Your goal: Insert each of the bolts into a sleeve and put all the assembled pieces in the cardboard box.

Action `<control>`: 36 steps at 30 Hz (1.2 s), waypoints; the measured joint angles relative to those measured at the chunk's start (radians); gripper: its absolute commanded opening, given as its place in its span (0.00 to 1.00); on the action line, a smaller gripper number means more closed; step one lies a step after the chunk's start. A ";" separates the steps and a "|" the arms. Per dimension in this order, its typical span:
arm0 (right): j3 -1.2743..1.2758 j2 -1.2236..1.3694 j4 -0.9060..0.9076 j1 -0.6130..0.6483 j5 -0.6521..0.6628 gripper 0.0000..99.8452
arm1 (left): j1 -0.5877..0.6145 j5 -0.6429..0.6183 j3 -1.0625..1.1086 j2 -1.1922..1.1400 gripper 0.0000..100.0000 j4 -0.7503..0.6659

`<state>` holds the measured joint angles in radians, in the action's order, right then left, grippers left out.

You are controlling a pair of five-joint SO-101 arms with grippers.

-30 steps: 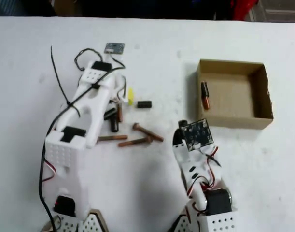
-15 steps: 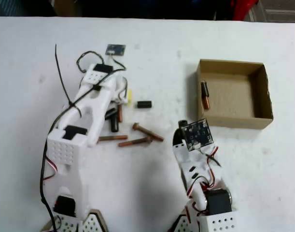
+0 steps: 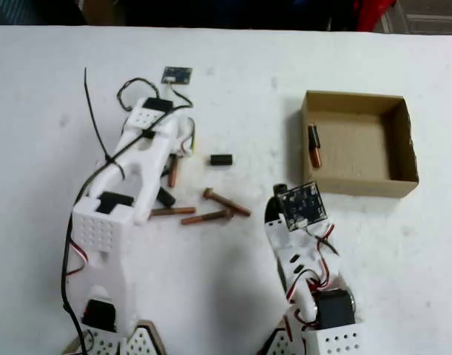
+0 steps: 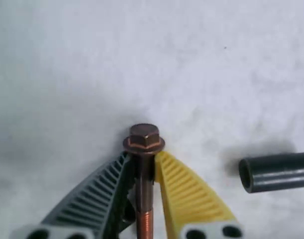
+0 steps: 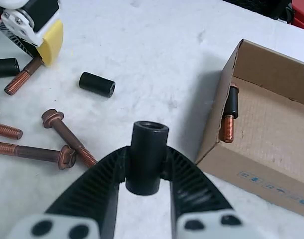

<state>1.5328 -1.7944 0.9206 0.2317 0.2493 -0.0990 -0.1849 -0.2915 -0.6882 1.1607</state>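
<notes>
While your left gripper pinches a copper bolt on its shank just under the head, your right gripper clamps a black sleeve upright around its middle. Both pieces look rigid, smooth and probably slippery, so hold mid-body and squeeze firmly. The cardboard box holds one assembled piece against a side wall, and three loose bolts wait between the arms.

Bolt shank runs off the frame edge; loose sleeve clipped too. Box partly out of frame.
</notes>
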 measured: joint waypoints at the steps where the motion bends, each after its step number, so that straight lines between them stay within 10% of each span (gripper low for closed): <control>1: 0.000 0.000 0.000 0.000 0.000 0.02 | 0.000 0.000 0.000 0.000 0.08 0.000; 16: 0.043 0.000 -0.031 0.000 0.000 0.02 | -0.057 0.002 -0.015 0.094 0.01 0.005; 36: 0.043 0.000 -0.069 0.230 -0.002 0.02 | -0.054 0.000 -0.015 0.624 0.02 0.450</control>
<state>1.5758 -1.7944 0.8516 0.4618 0.2478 -0.1527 -0.1849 -0.3069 -0.0637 1.6103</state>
